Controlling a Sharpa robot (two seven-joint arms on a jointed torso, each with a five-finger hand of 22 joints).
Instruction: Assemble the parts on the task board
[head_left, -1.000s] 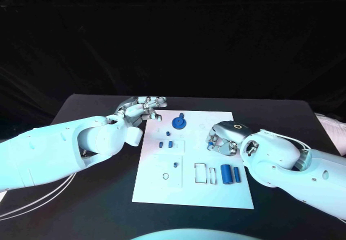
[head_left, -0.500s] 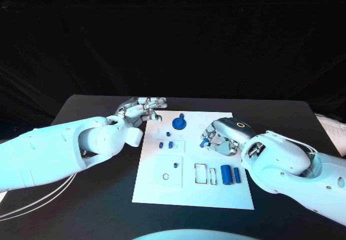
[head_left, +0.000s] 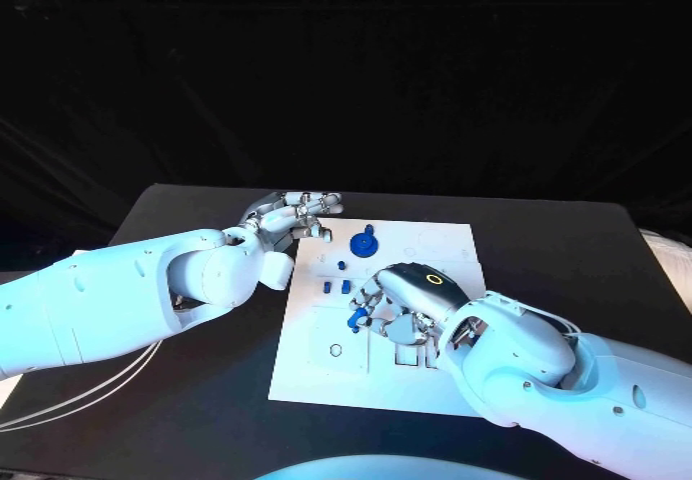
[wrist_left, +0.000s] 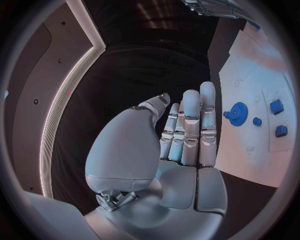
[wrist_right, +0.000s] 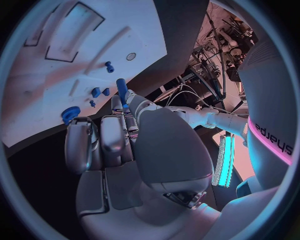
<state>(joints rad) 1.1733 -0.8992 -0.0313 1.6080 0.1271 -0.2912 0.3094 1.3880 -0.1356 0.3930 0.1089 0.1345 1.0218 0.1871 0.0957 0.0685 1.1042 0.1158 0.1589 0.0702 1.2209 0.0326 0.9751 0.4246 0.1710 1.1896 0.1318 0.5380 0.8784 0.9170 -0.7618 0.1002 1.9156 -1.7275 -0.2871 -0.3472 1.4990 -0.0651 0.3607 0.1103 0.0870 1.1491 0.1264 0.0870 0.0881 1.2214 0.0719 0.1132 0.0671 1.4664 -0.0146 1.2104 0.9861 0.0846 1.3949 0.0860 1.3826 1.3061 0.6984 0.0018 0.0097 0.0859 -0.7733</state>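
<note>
The white task board (head_left: 440, 240) lies in the middle of the black table. My right hand (head_left: 397, 300) hovers over the board's middle and pinches a blue cylinder (head_left: 356, 318), which in the right wrist view stands up as the blue cylinder (wrist_right: 122, 91) between thumb and fingers. A blue gear (head_left: 364, 243) sits near the board's far edge, with small blue pieces (head_left: 338, 287) nearer. My left hand (head_left: 296, 213) rests by the board's far left corner, fingers straight and holding nothing (wrist_left: 187, 135). The left wrist view shows the blue gear (wrist_left: 237, 113) beside it.
A small round hole (head_left: 336, 350) lies in the board's near left part. My right forearm (head_left: 548, 380) covers the board's near right part. Black table (head_left: 188, 400) lies bare to the left of the board and behind it.
My right hand has moved left and nearer, from the board's right edge to over its middle, carrying the blue cylinder. The left hand has hardly moved.
</note>
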